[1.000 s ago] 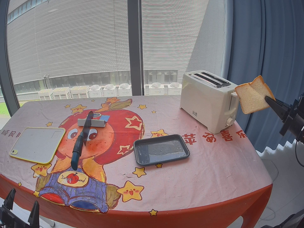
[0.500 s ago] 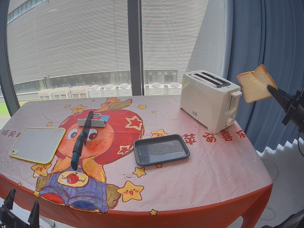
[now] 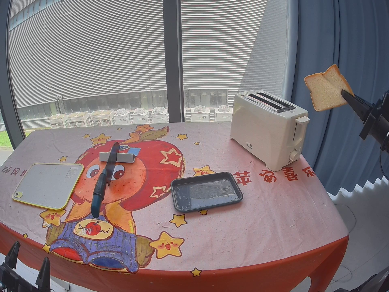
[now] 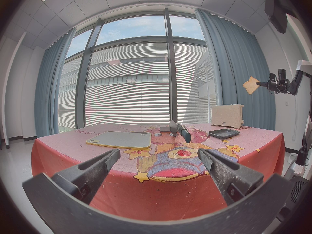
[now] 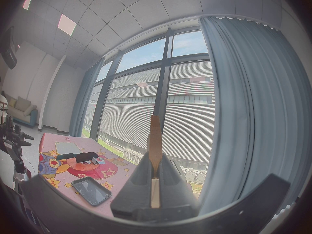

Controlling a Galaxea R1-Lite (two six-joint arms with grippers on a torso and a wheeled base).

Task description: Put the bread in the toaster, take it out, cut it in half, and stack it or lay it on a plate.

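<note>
Right gripper (image 3: 345, 95) is clamping the bread (image 3: 325, 89) aloft, beyond the table's (image 3: 259, 232) far right corner, beside the toaster (image 3: 267, 128). Left gripper (image 4: 158, 153) is hanging open. Toasting, cutting and plating are all judged outstanding.

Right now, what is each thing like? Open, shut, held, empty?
toaster, lever up, no bread sticking out.
bread, held in the air.
right gripper, shut on the bread.
left gripper, open, holding nothing.
plate, empty.
knife, lying down, blade propped on a small block.
cutting board, lying flat.
</note>
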